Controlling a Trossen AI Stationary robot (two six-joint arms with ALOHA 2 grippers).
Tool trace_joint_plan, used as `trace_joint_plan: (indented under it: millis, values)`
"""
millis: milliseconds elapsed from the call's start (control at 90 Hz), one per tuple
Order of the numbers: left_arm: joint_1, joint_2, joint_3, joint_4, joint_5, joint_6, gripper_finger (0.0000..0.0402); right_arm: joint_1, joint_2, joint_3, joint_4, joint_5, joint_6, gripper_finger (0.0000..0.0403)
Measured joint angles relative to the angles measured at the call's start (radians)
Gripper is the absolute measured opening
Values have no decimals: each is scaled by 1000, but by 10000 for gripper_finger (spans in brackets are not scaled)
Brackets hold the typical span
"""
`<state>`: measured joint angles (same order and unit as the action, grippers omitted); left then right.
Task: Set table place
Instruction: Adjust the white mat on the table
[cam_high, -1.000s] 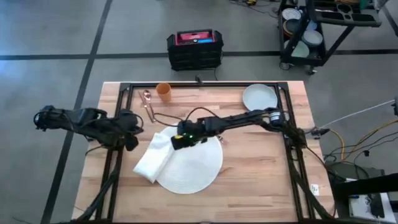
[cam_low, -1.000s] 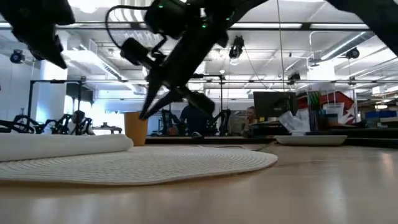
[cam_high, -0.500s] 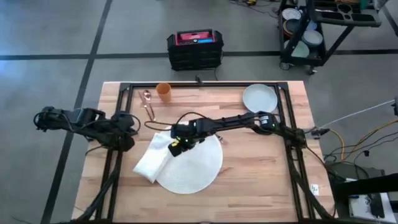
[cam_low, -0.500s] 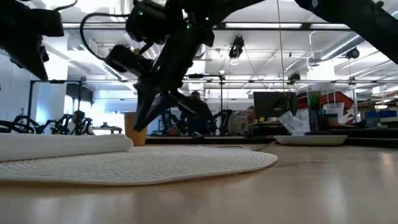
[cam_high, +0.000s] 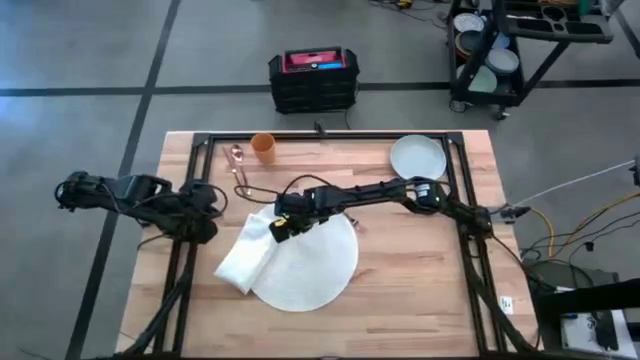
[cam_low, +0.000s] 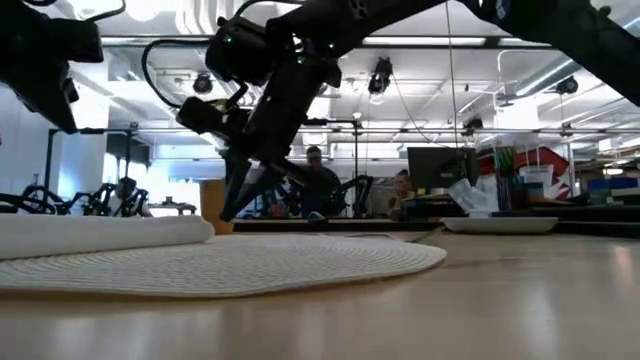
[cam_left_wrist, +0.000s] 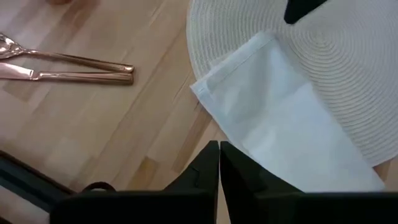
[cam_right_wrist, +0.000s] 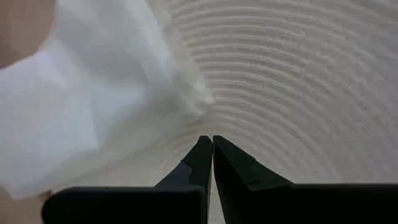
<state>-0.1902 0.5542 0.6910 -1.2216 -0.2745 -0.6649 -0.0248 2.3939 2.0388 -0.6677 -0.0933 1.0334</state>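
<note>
The place, a large round white woven mat (cam_high: 310, 258), lies flat on the table (cam_high: 420, 290). A folded white napkin (cam_high: 247, 255) lies with its right part on the mat's left side and its left part on the wood. My right gripper (cam_high: 280, 230) is shut and hangs low over the mat, beside the napkin's far corner (cam_right_wrist: 202, 99). My left gripper (cam_high: 210, 220) is shut and hovers at the table's left, above the napkin's left edge (cam_left_wrist: 219, 146). The pale grey-green plate (cam_high: 418, 156) sits at the far right.
A copper spoon and knife (cam_high: 238, 168) lie side by side at the far left, next to an orange cup (cam_high: 263, 146). The black frame rail (cam_high: 330, 136) runs around the table top. Bare wood lies to the mat's right and near side.
My right gripper has moved a little toward the table's left edge and down, closer to the napkin's far corner. My left gripper has drawn back slightly toward the table's left edge. The napkin and mat have stayed in place.
</note>
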Motion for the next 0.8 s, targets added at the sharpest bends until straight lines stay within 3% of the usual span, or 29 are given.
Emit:
trace_joint_plan:
  millis: [600, 800]
  values:
    - [0, 3, 0, 1, -5, 1, 0, -1, 57, 2, 42, -42, 70, 0]
    - [0, 4, 0, 1, -7, 1, 0, -4, 57, 2, 133, -29, 52, 0]
